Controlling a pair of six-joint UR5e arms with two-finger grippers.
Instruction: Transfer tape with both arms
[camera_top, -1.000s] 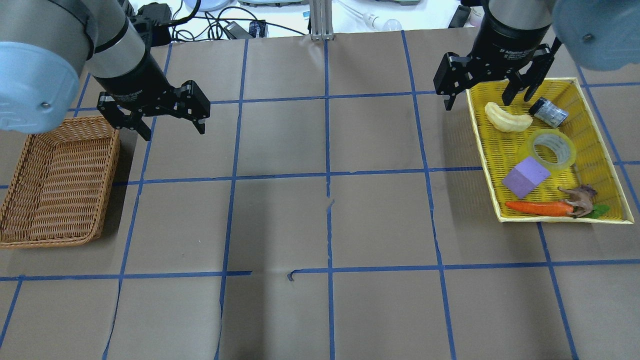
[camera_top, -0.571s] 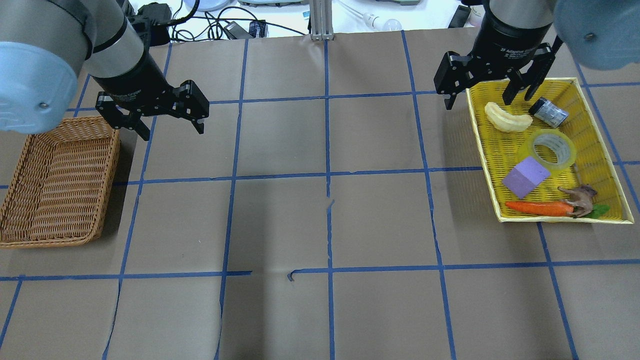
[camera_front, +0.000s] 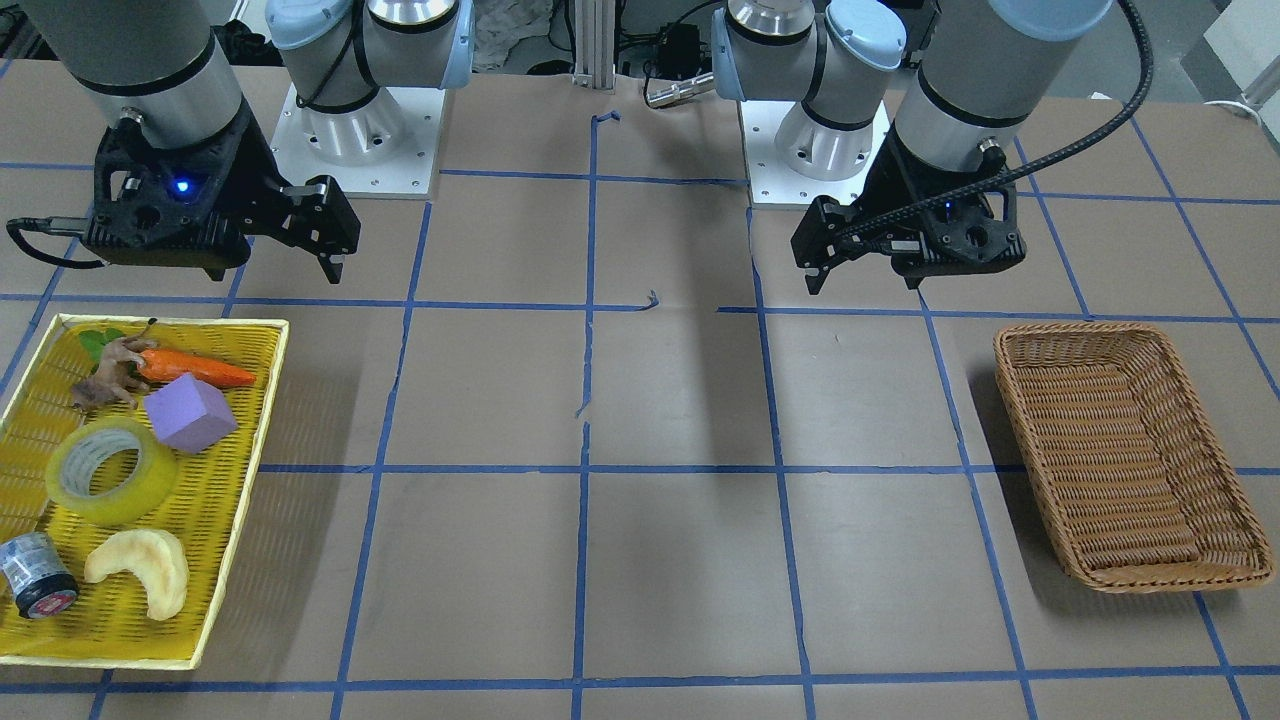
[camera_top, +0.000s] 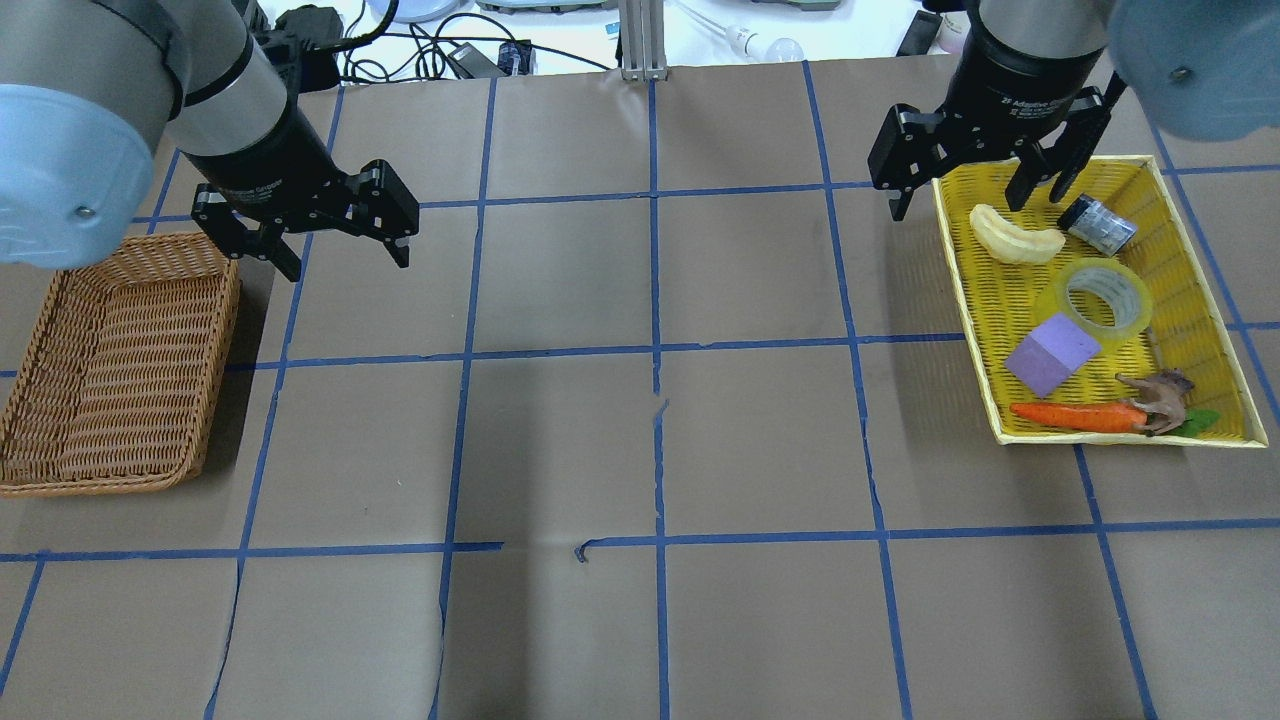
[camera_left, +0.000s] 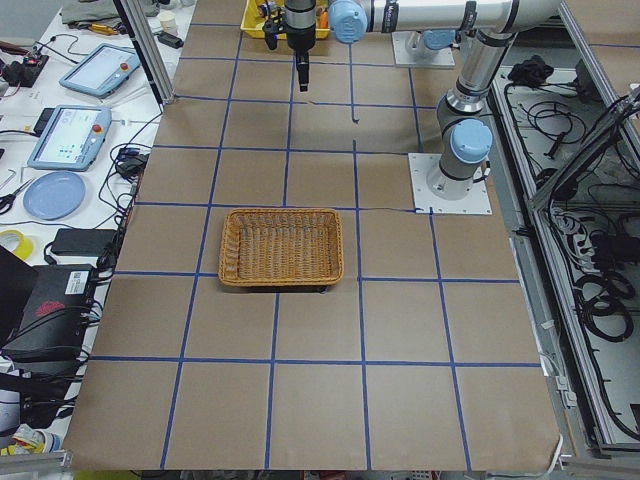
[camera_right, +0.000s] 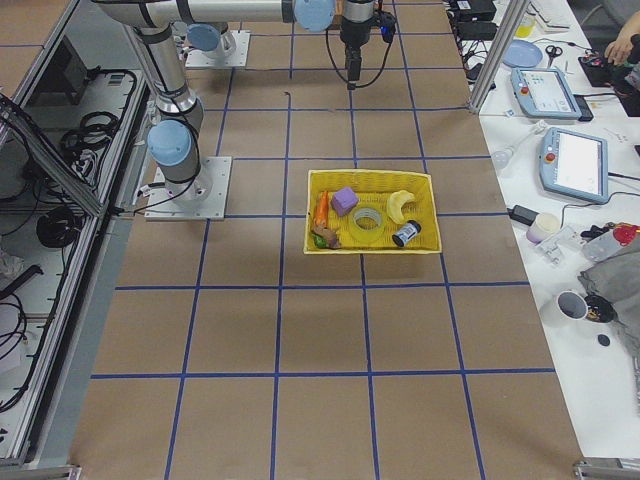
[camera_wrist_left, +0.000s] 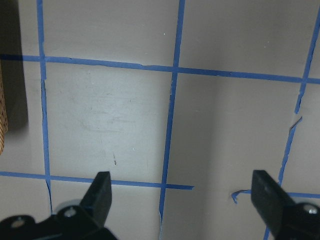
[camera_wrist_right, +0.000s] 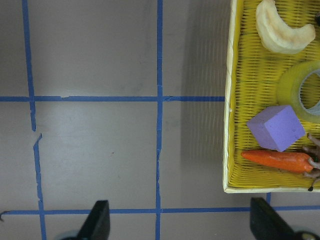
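Note:
The tape (camera_top: 1100, 296), a yellowish translucent roll, lies flat in the yellow tray (camera_top: 968, 300) at the table's right; it also shows in the front view (camera_front: 108, 472) and, cut off at the edge, in the right wrist view (camera_wrist_right: 300, 90). My right gripper (camera_top: 957, 203) is open and empty, hovering over bare table just left of the tray. My left gripper (camera_top: 348, 264) is open and empty, hovering over bare table just right of the wicker basket (camera_top: 120, 370). The left wrist view shows only its open fingertips (camera_wrist_left: 100, 192) over paper and blue tape lines, and the basket's edge.
The tray also holds a pale banana piece (camera_top: 1015, 238), a small dark jar (camera_top: 1097, 224), a purple cube (camera_top: 1050, 355), a carrot (camera_top: 1075, 415) and a brown toy animal (camera_top: 1160, 398). The basket holds nothing. Cables and devices lie beyond the table's far edge.

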